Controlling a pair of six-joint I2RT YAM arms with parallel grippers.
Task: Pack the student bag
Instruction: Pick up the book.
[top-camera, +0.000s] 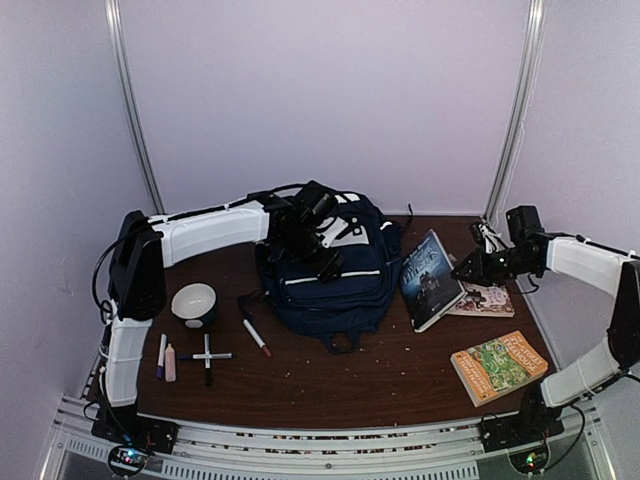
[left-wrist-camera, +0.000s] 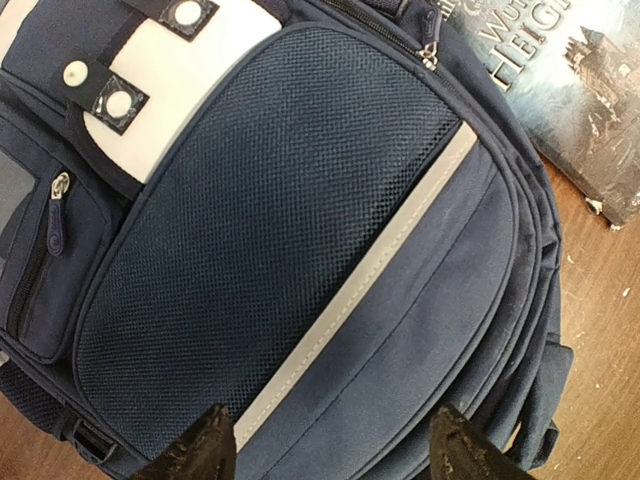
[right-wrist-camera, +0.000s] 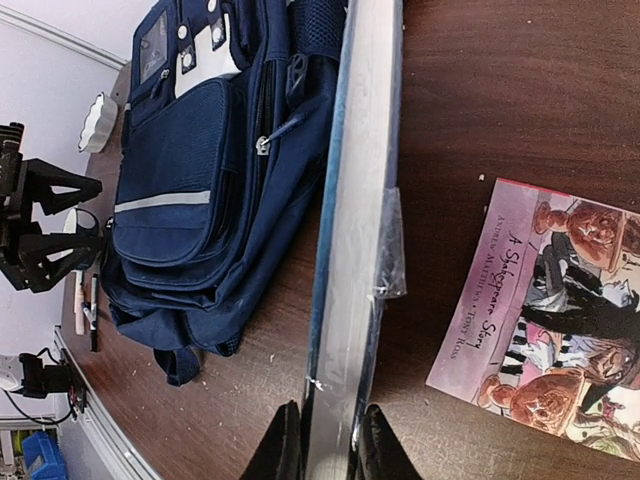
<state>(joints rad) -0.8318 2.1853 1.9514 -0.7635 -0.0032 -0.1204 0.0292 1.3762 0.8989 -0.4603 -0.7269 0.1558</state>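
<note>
Large navy-blue fabric backpack with white stripes is lying at the middle rear of the dark brown wooden bench, front pocket facing up. Left pincer is hovering over that pocket, jaws spread, gripping nothing. Right pincer is pinching the edge of a dark blue-covered book, which is standing tilted just beside the backpack.

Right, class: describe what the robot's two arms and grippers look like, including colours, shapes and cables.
Both the left arm and the right arm have white, boxy shells linked by black joints, with thin black cables looping beside them. The left gripper and the right gripper are black, each with two tapering fingers.
</note>
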